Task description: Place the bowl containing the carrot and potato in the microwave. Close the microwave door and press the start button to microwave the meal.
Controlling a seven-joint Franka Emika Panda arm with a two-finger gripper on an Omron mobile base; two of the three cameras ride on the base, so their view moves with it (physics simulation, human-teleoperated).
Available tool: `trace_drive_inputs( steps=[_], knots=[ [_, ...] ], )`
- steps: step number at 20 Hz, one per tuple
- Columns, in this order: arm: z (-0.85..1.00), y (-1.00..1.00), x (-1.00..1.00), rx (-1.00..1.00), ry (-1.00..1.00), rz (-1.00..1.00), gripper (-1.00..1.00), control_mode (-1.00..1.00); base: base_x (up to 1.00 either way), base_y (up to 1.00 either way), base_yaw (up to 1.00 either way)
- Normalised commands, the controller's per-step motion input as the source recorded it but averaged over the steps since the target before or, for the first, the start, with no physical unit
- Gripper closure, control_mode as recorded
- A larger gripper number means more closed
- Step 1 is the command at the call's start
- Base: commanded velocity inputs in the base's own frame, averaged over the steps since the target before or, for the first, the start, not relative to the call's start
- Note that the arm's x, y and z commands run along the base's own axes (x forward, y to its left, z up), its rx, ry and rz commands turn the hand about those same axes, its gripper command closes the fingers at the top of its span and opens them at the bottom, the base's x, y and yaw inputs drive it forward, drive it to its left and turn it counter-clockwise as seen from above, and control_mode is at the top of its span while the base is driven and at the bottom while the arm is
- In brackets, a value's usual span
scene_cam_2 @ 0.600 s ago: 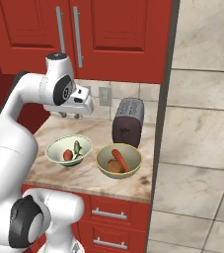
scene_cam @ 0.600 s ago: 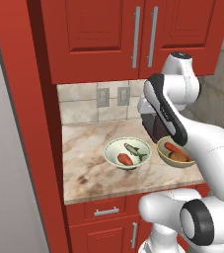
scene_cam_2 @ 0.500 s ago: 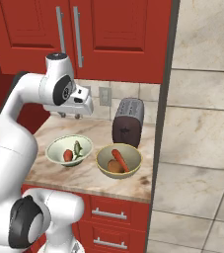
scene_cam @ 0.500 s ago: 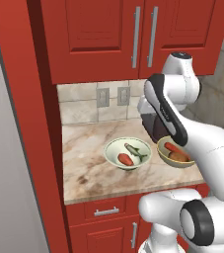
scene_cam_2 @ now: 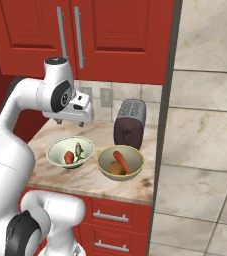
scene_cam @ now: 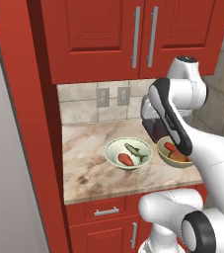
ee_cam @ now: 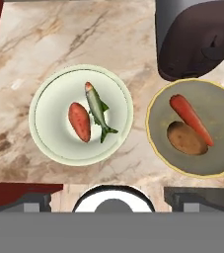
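Note:
The olive-yellow bowl [ee_cam: 217, 111] stands on the marble counter [ee_cam: 59, 39], to the right in the hand view, with the orange carrot [ee_cam: 191, 118] and the brown potato [ee_cam: 186, 138] lying side by side inside it. In the right base view the bowl [scene_cam_2: 105, 165] sits near the counter's front, in front of the toaster. The left base view shows the bowl [scene_cam: 170, 159] partly behind my arm. My gripper [scene_cam_2: 70, 120] hangs high above the counter, pointing down, open and empty. In the hand view my gripper [ee_cam: 113, 197] has its tips far apart. The microwave and its door are out of view.
A paler greenish-white bowl [ee_cam: 49, 143] holding a fish and a reddish lump stands just left of the olive bowl. A dark toaster [scene_cam_2: 130, 124] sits behind the olive bowl by the wall. Red upper cabinets [scene_cam: 133, 34] hang overhead. The counter ends at the right, next to a tiled wall [scene_cam_2: 205, 125].

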Motion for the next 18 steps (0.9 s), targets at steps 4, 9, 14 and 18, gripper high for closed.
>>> trace_drive_inputs(
  steps=[4, 9, 14, 18],
  knots=[
    [-0.46, -0.18, -0.47, 0.01, -0.1, -0.14, -1.0, -1.0, 0.0, 0.0, 0.0],
    [-0.57, -0.35, -0.43, 0.07, -0.12, -0.23, -1.0, -1.0, 0.0, 0.0, 0.0],
    [-0.43, -0.25, -0.13, 0.1, -0.08, -0.28, -1.0, -1.0, 0.0, 0.0, 0.0],
    [-0.3, -0.18, -0.01, 0.07, -0.03, -0.32, -1.0, -1.0, 0.0, 0.0, 0.0]
  ],
)
